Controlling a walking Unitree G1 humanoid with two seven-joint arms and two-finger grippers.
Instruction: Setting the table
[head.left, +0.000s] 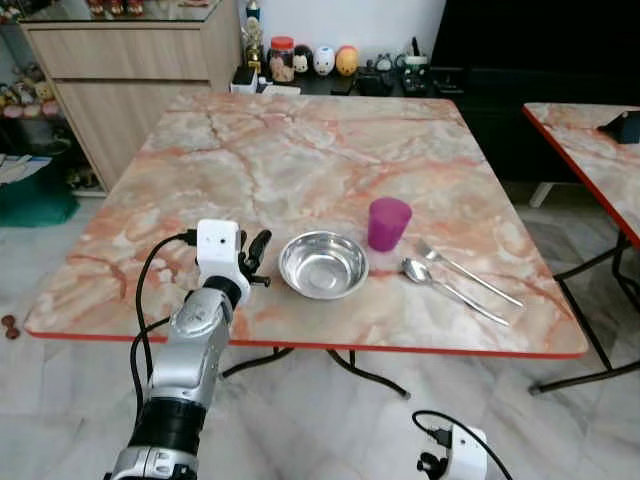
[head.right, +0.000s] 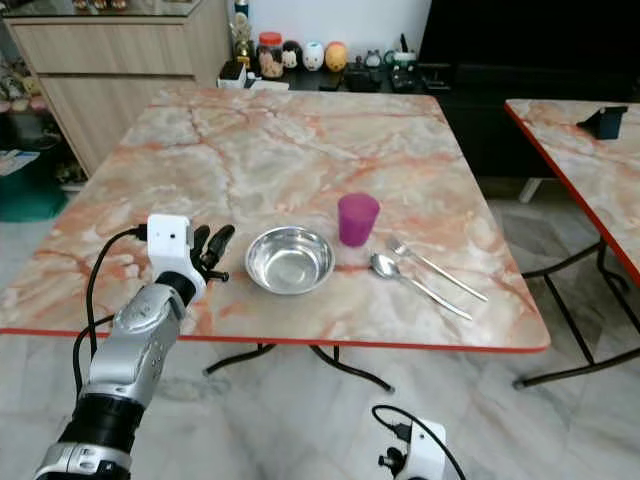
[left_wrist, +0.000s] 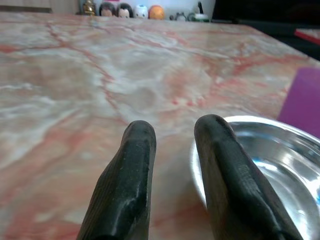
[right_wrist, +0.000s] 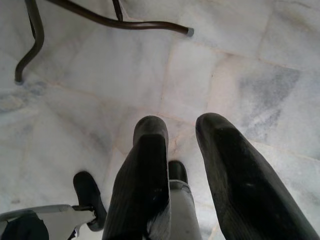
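Note:
A steel bowl (head.left: 323, 264) sits near the front edge of the marble table (head.left: 300, 150). Just behind it to the right stands a purple cup (head.left: 388, 222). A spoon (head.left: 440, 283) and a fork (head.left: 468, 270) lie side by side to the right of the bowl. My left gripper (head.left: 260, 245) hovers low over the table just left of the bowl, open, with nothing between its fingers; the left wrist view has the bowl's rim (left_wrist: 280, 165) beside one fingertip. My right gripper (right_wrist: 181, 125) hangs below table height, pointing at the floor, open and holding nothing.
A second marble table (head.left: 590, 150) stands to the right, across a narrow gap. Behind are a wooden cabinet (head.left: 130, 70) and a low shelf with figurines (head.left: 320, 60). Black table legs (right_wrist: 115, 20) stand on the tiled floor near my right arm.

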